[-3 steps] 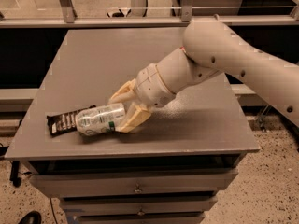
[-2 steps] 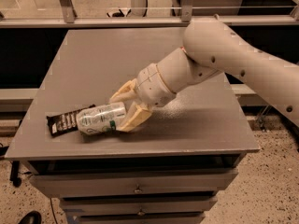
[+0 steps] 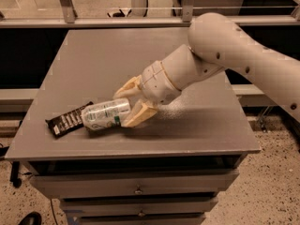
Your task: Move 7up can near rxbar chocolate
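Grey and flat-topped, the surface [image 3: 197,125] stands on a drawer cabinet [image 3: 138,189], with a metal rail [image 3: 140,21] and a pale floor behind it. Very little has changed over the last second. The silvery-white aluminium 7up can [image 3: 105,114] with green print lies on its side near the front-left corner as before, perhaps nudged a trifle toward the back edge. Its left end touches the flat rectangular rxbar chocolate [image 3: 65,122] in a black-brown wrapper with white lettering, which has turned slightly. The cream-coloured claw [image 3: 120,110] on the white arm [image 3: 225,46] stays at the can's right end, low over the surface. Whether it grips the can or has let go I cannot tell. By my judgement the can already sits where the task wants it, right against the bar. What seems left is to draw the arm away without rolling the can. Counted: one 7up can, one rxbar chocolate, one arm with one claw, and three drawer fronts in view.
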`<state>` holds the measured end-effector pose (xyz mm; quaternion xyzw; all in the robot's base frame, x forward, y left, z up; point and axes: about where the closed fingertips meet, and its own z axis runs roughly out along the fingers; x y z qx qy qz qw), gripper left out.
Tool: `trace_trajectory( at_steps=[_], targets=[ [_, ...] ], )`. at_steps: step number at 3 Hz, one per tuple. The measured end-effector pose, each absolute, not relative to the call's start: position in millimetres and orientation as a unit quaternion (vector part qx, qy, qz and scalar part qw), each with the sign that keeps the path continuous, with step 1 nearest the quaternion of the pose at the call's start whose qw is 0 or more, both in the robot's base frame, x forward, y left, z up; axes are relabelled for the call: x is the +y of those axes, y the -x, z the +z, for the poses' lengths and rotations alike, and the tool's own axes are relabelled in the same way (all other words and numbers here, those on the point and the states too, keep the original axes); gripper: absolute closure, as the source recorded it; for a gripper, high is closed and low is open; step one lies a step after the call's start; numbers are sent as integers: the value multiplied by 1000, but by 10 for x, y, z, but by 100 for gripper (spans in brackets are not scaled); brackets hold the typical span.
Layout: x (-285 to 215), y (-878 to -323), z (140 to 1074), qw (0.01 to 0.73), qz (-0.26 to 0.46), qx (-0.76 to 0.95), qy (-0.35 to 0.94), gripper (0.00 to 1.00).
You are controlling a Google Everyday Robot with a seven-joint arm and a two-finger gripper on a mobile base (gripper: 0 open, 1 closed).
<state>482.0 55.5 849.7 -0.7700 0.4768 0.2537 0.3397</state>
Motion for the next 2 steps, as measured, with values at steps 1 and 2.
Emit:
trace_trajectory(
  at_steps=[1, 2],
  targets=[
    [517, -4799, 8537, 336, 251, 464, 780, 0],
    [500, -4763, 8562, 332, 250, 454, 788, 0]
  ],
)
